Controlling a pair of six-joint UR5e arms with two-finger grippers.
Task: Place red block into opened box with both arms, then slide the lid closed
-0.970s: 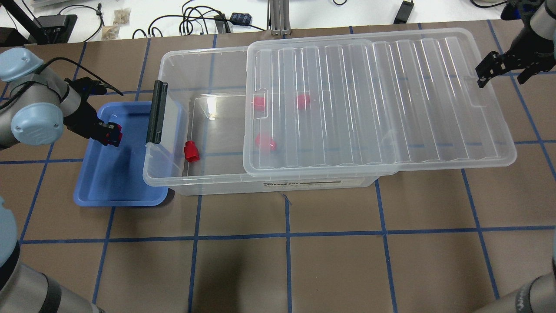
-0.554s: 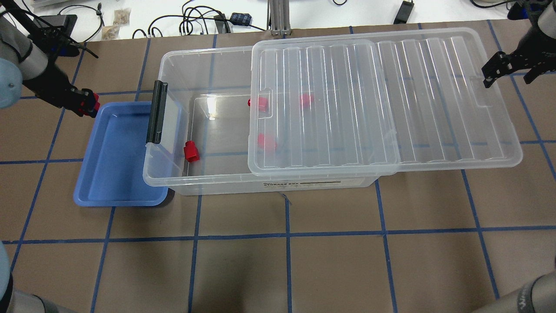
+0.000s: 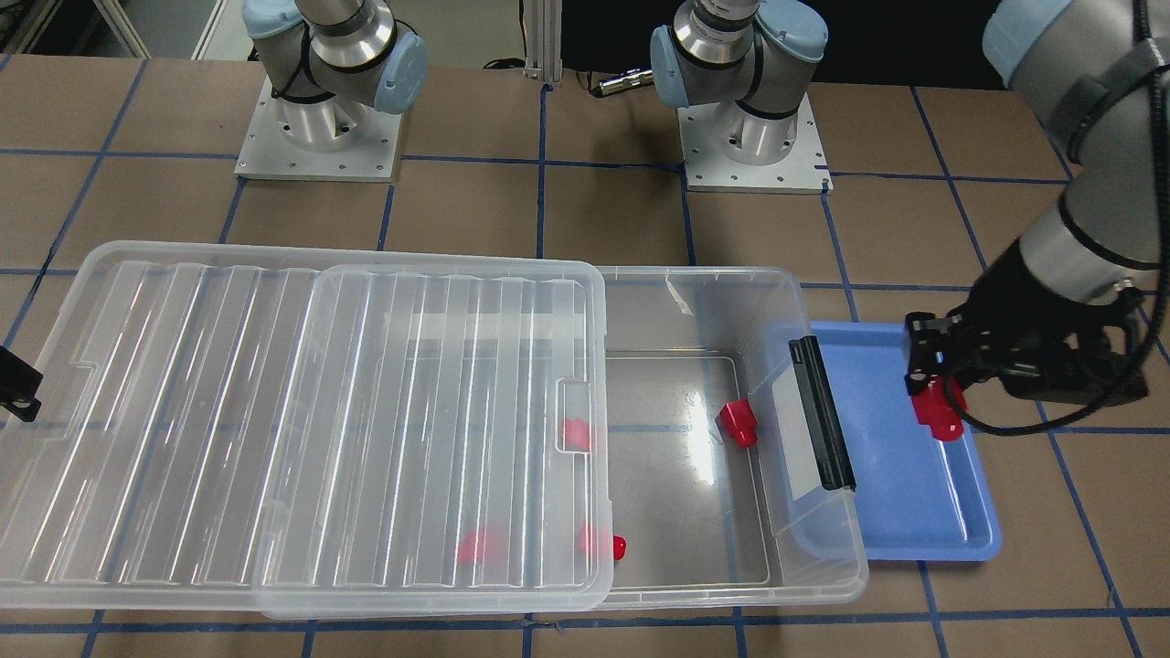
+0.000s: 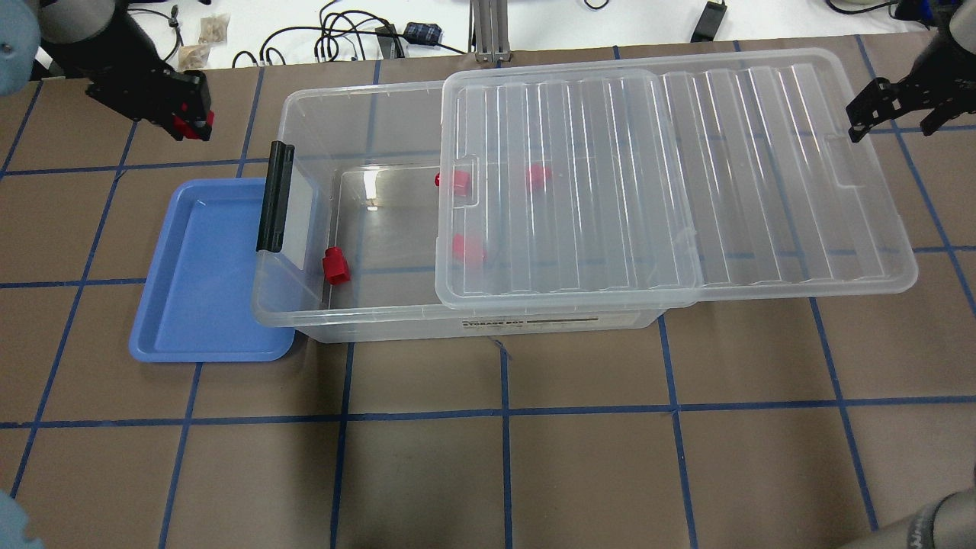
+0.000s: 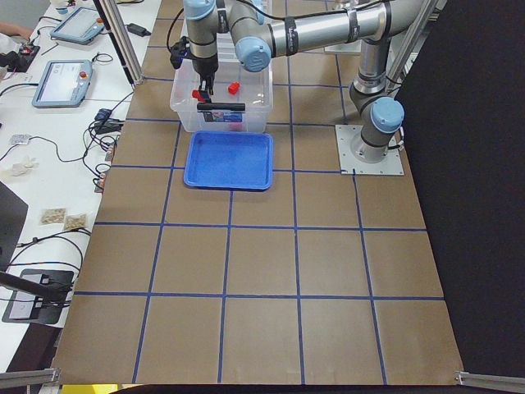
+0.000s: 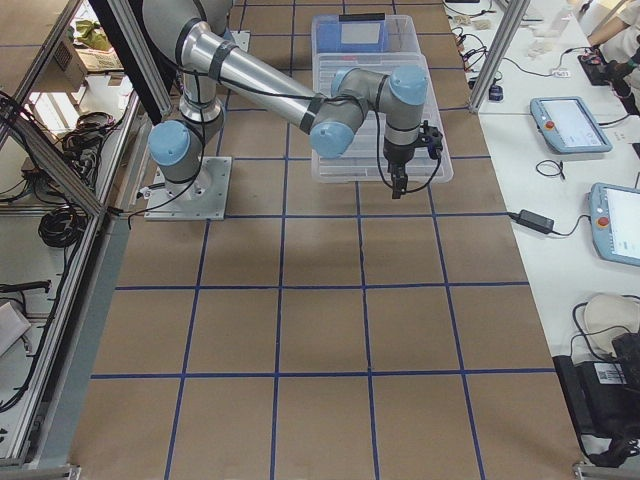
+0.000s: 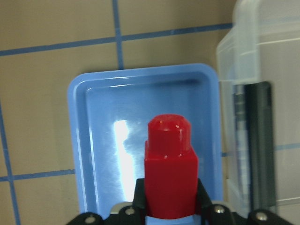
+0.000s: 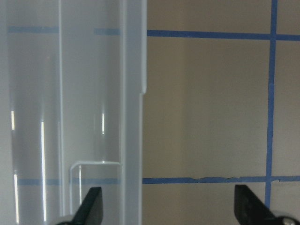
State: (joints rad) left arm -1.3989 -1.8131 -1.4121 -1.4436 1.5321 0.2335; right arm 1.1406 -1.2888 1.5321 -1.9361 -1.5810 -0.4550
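Observation:
My left gripper (image 4: 192, 120) is shut on a red block (image 4: 185, 126) and hangs high above the blue tray (image 4: 206, 305). The left wrist view shows that red block (image 7: 169, 171) upright between the fingers, above the tray. The clear box (image 4: 305, 324) lies open at its left end, by the black latch (image 4: 275, 197). Its lid (image 4: 762, 168) covers the rest and overhangs to the right. One red block (image 4: 335, 264) lies in the open part and three more show through the lid. My right gripper (image 4: 896, 120) is open, straddling the lid's right edge (image 8: 132, 117).
Cables and small devices (image 4: 351, 38) lie on the white bench beyond the table's far edge. The blue tray (image 3: 923, 512) has nothing in it and touches the box's latch end. Both arm bases (image 3: 749, 137) stand behind the box.
My left gripper has risen out of the blue tray with the red block and moved toward the table's far edge. The lid slid slightly right. The right gripper barely moved.

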